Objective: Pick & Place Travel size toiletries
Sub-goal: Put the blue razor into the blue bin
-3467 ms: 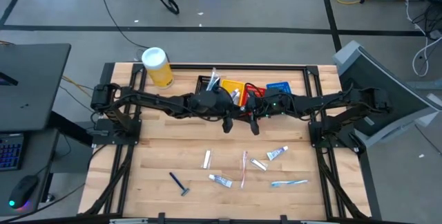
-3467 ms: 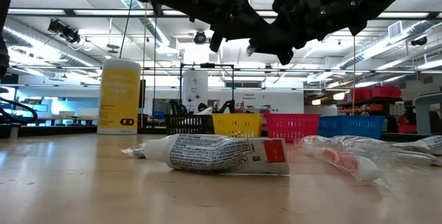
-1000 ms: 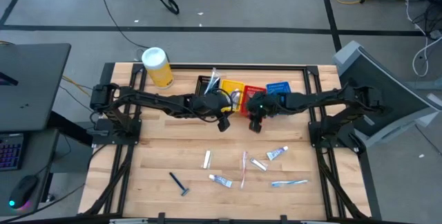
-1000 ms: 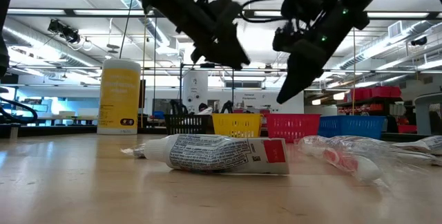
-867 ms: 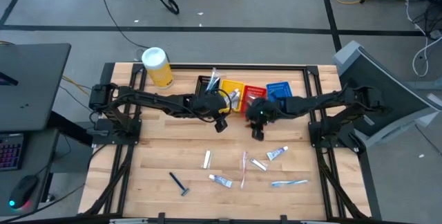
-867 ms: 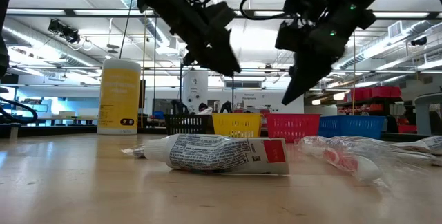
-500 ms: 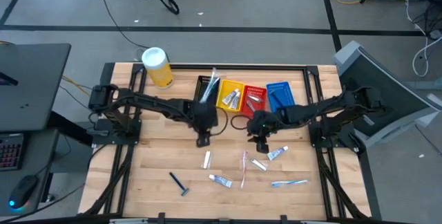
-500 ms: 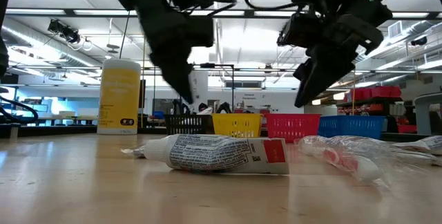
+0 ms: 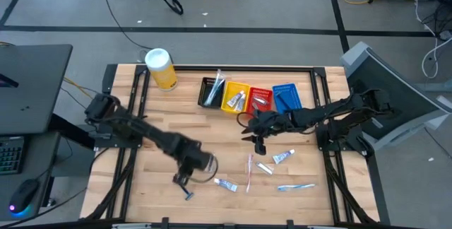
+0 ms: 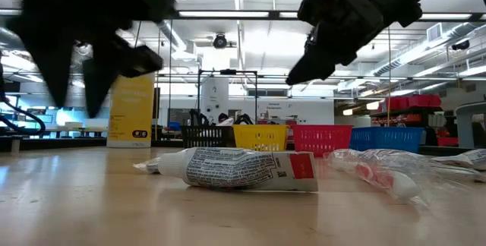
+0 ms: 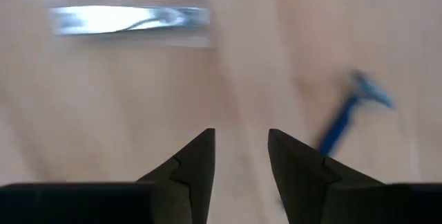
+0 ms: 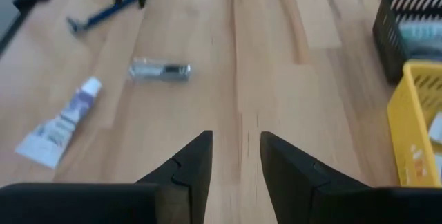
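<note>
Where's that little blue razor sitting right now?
From above, the blue razor lies on the wooden table near its front edge, left of centre, with the left hand just over it and a small white tube to its right.

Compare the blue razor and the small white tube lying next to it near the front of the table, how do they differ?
The blue razor is dark, thin and stick-like with a wider head; the white tube is pale, stubbier and flat. The razor lies diagonally, right by the left gripper; the tube lies nearly crosswise, clear of both grippers. Both rest flat on the wooden table, not yet in a basket.
</note>
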### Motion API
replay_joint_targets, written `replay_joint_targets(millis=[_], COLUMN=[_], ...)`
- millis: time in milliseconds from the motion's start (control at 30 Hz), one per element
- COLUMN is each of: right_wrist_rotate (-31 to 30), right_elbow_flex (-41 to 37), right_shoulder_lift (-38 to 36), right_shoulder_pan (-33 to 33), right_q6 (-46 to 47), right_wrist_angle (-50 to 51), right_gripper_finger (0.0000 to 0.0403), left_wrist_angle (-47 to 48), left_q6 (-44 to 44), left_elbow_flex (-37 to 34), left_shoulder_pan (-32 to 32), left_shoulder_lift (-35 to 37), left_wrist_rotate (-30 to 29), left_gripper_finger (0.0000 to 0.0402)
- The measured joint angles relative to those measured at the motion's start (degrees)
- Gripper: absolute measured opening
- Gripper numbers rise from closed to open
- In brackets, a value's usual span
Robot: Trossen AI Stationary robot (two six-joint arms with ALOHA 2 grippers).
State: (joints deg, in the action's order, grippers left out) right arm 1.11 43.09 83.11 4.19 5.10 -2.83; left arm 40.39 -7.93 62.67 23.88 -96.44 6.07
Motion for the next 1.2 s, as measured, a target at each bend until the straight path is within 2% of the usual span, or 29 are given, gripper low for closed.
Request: replay_joint_targets(millis=[167, 300, 500, 700, 867, 1000, 1100, 1200], right_wrist_rotate=[0.4, 0.4, 0.5, 0.5, 0.5, 0.5, 0.0, -3.1], right_elbow_flex=[0.0, 0.0, 0.0, 0.0, 0.0, 0.0, 0.0, 0.0], right_shoulder_lift=[0.0, 0.0, 0.0, 0.0, 0.0, 0.0, 0.0, 0.0], right_shoulder_pan=[0.2, 0.8, 3.2, 6.2, 8.4, 9.6, 9.8, 9.8], right_q6=[0.8, 3.6, 4.9, 4.5, 4.5, 2.8, 1.6, 1.5], right_wrist_angle=[-2.0, -2.0, -2.5, -2.7, -3.3, -3.6, -4.8, -5.7], right_gripper_finger=[0.0131, 0.0131, 0.0131, 0.0131, 0.0131, 0.0131, 0.0131, 0.0131], left_wrist_angle=[-1.1, -1.1, -7.5, -9.8, -14.6, -15.9, -16.3, -18.3], left_q6=[-2.2, -2.6, -8.6, -9.7, -8.9, -8.6, -6.4, -3.5], left_elbow_flex=[0.0, -0.1, -5.1, -8.4, -12.0, -14.0, -14.2, -14.4], left_shoulder_pan=[7.1, 12.0, 16.4, 18.9, 18.8, 18.9, 19.0, 19.0], left_shoulder_lift=[0.0, -0.3, -0.3, -0.3, -0.3, 0.1, 0.0, 0.0], left_wrist_rotate=[-0.9, -5.5, -6.8, -12.0, -11.1, -13.4, -13.7, -13.9], left_gripper_finger=[0.0142, 0.0142, 0.0142, 0.0142, 0.0141, 0.0139, 0.0121, 0.0091])
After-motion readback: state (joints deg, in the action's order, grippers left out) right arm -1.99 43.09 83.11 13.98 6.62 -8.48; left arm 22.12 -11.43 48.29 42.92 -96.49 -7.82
